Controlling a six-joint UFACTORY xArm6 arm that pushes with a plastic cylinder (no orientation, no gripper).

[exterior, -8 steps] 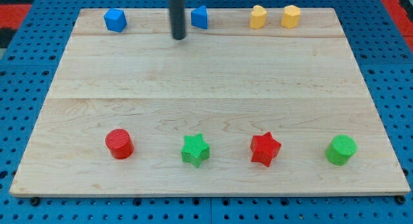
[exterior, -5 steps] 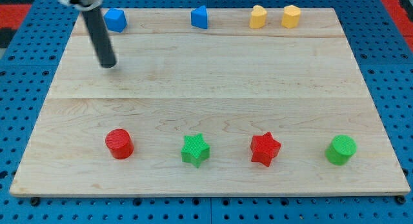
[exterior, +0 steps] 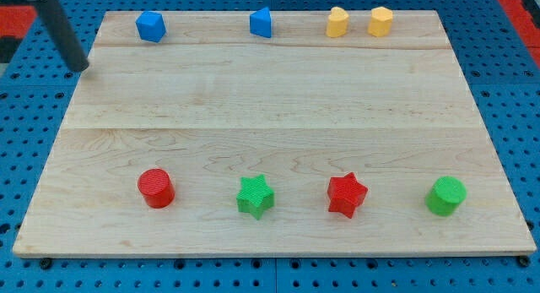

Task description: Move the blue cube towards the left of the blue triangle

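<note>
Since the earlier frames, your rod has been sweeping from beside the blue triangle block point(exterior: 261, 23) toward the view's left, and my tip point(exterior: 79, 67) is now sitting just off the left edge of the pale wooden table point(exterior: 270, 116), over the blue pegboard point(exterior: 34, 149). No block has shifted.

You are working with a bare rod as the end effector, so nothing is spreading, pressing together or pinching; it can only shove.

The small blue cube block point(exterior: 150, 26) is resting near the table's top edge, well apart from the blue triangle and already on its left. My tip is lying to the left of the cube and slightly lower in the view, not touching it. That placement looks deliberate: you are probably getting behind the cube so a push toward the view's right carries it closer to the triangle.

The two yellow blocks point(exterior: 359, 22), red cylinder point(exterior: 156, 188), green star point(exterior: 255, 196), red star point(exterior: 347, 195) and green cylinder point(exterior: 445, 196) are standing clear of that path.
</note>
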